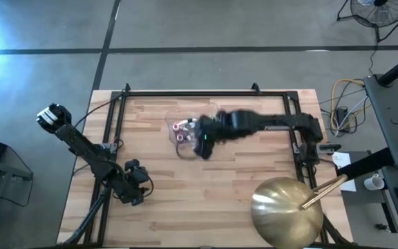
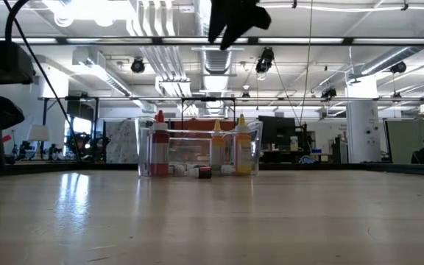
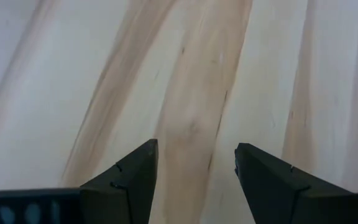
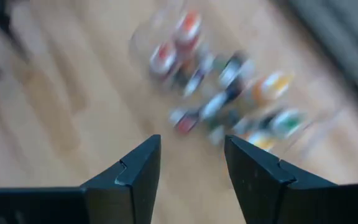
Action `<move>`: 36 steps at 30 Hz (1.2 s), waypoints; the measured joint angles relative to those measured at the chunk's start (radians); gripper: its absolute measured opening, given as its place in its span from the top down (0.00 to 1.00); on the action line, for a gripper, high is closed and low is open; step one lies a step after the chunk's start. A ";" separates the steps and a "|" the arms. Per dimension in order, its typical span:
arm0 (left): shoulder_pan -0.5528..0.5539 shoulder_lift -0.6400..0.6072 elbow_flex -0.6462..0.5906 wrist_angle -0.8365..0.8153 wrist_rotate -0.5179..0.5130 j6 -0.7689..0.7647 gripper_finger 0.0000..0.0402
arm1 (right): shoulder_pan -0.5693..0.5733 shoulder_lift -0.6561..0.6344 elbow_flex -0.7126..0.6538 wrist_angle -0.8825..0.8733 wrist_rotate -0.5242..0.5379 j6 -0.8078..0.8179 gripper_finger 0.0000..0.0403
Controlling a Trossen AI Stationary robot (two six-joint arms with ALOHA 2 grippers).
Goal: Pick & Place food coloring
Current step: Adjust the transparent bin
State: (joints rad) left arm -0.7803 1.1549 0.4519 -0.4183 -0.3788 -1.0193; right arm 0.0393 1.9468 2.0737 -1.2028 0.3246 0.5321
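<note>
You've got a big gold dome (image 1: 287,211) at the lower right of the high view, w/ a wooden stick (image 1: 323,190) poking out of it toward the table's right edge. It sits well apart from the work area. A clear plastic tub (image 2: 199,151) sits upper centre on the wooden table (image 1: 185,200).

Count in the low view: 3 tall bottles upright in the tub, 1 red-capped (image 2: 160,143) and 2 yellow (image 2: 242,145). The small food coloring bottles (image 4: 229,102) lie clustered in and around the tub; too blurred in the right wrist view for an exact count.

Right gripper (image 4: 191,158) hovers above that cluster, fingers parted a moderate gap, nothing between them. Left gripper (image 3: 196,167) is at the lower left of the high view, over bare wood, jaws part open, holding nothing.
</note>
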 joint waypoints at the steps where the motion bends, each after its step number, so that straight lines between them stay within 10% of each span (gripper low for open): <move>1: 0.000 0.000 0.000 0.002 -0.008 0.004 0.53 | 0.020 -0.001 -0.037 0.003 -0.018 0.031 0.58; 18: 0.030 0.000 -0.002 0.008 -0.061 0.026 0.53 | 0.061 0.148 -0.541 0.559 -0.001 0.830 0.58; 36: 0.030 0.000 -0.034 0.011 -0.060 0.024 0.53 | -0.083 0.182 -0.512 0.611 0.084 0.769 0.58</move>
State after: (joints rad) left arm -0.7502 1.1549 0.4179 -0.4076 -0.4393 -0.9955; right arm -0.0442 2.1292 1.5618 -0.5918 0.4083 1.3007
